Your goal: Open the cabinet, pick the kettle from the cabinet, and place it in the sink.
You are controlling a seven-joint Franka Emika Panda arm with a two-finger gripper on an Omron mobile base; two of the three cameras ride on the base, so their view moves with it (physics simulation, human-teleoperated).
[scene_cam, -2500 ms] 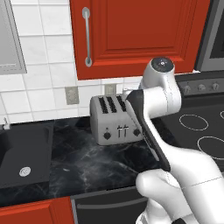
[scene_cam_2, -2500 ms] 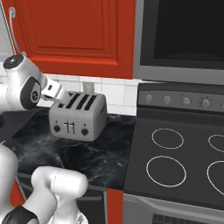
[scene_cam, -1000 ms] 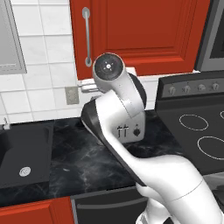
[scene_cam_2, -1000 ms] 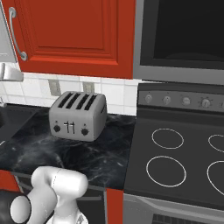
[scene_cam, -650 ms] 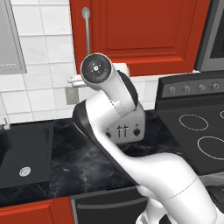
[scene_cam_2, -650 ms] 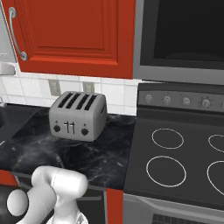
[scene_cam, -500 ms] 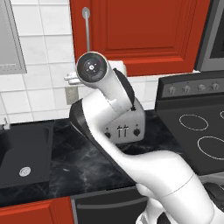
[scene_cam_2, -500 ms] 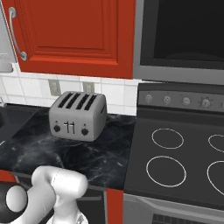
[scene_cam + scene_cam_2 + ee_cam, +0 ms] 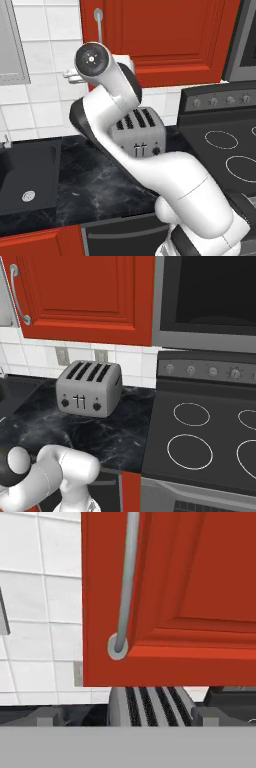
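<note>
We are looking at a rendered home kitchen: a red wall cabinet (image 9: 85, 296) with a raised-panel door and a silver bar handle (image 9: 126, 582) is hanging over a white tiled backsplash (image 9: 37, 107). A silver four-slot toaster (image 9: 90, 388) is standing on a black marble counter (image 9: 100, 433), which is running beside a black electric stove (image 9: 205, 441) with ring burners and control knobs. A black sink (image 9: 27, 180) with a round silver drain is sitting in the counter, and a dark microwave (image 9: 210, 296) is hanging above the stove.
</note>
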